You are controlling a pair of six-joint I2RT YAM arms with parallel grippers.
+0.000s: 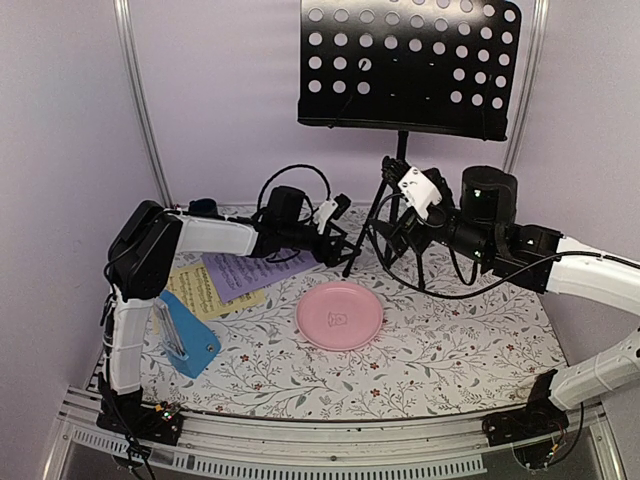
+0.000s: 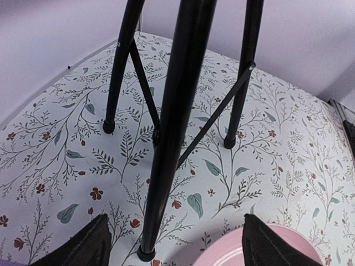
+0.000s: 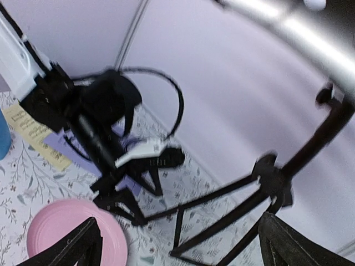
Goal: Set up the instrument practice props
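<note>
My left jaws are wide open astride a leg of the stand point(image 2: 172, 111), gripping nothing. Right jaws fully open, empty, near stand.

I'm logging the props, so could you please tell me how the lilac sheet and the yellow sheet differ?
The lilac sheet lies on top, overlapping the yellow sheet beneath it. The lilac sheet sits nearer the music stand; the yellow sheet reaches toward the blue metronome. Both are printed, lie flat on the table, and neither is on the stand.
</note>
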